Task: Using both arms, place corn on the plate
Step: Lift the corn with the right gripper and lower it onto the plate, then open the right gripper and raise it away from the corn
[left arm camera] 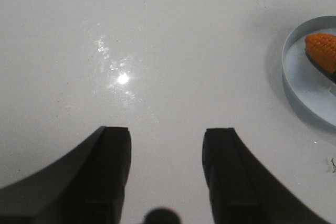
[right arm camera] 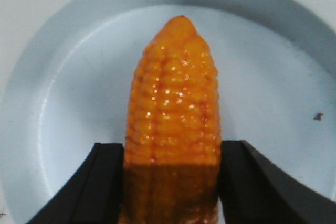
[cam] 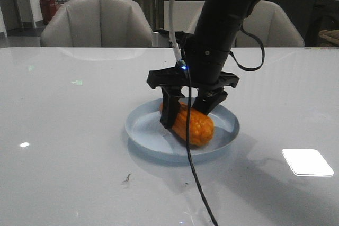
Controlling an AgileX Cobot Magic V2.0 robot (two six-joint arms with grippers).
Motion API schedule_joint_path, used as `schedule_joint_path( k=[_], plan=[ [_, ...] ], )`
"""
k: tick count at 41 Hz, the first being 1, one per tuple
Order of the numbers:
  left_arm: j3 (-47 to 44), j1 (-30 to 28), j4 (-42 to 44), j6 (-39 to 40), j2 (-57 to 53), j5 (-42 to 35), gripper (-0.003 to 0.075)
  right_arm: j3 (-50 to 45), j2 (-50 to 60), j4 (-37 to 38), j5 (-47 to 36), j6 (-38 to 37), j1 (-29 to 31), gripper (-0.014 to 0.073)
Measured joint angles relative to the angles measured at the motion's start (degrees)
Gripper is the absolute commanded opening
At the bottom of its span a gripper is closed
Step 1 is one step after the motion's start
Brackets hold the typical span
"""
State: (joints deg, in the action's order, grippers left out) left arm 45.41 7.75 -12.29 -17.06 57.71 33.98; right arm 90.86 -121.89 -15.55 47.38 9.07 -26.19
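Off to the left, out of the front view: left gripper (left arm camera: 167, 174), fingers spread wide apart over bare white table (left arm camera: 157, 51), nothing between them; seen from its wrist camera, plate (left arm camera: 294, 82) and one tip of the corn (left arm camera: 323, 51) lying well apart from it, toward 2 o'clock. At the middle of the front view: pale blue plate (cam: 143, 125) flat on the glossy table (cam: 63, 130), orange corn (cam: 197, 125) inside it, near end pointing toward 5 o'clock, far end hidden behind the fingers. Coming down from 12 o'clock onto the cob: right gripper (cam: 190, 110), dark and bulky, a thin black cable (cam: 192, 173) trailing toward 6 o'clock. Closed on the corn (right arm camera: 172, 119), one finger pressed against each flank of the cob, per the right wrist camera. The cob rests on the plate floor. Tiny dark speck (right arm camera: 317, 116) on the plate (right arm camera: 262, 77), beside the corn.
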Motion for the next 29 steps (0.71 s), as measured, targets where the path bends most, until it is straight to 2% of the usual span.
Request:
schedule_joint_path(
  k=[6, 19, 29],
  plan=[
    [0.0, 0.0, 0.0, 0.0, 0.0, 0.0, 0.0388, 0.3, -0.2, -0.1, 0.0, 0.0, 0.0, 0.0496],
    [0.0, 0.0, 0.0, 0.0, 0.0, 0.0, 0.0388, 0.5, 0.9, 0.1, 0.1, 0.0, 0.0, 0.0499],
    [0.0, 0.0, 0.0, 0.0, 0.0, -0.4, 0.0388, 7.4, 3.9, 0.2, 3.8, 0.0, 0.4, 0.0499]
  ],
)
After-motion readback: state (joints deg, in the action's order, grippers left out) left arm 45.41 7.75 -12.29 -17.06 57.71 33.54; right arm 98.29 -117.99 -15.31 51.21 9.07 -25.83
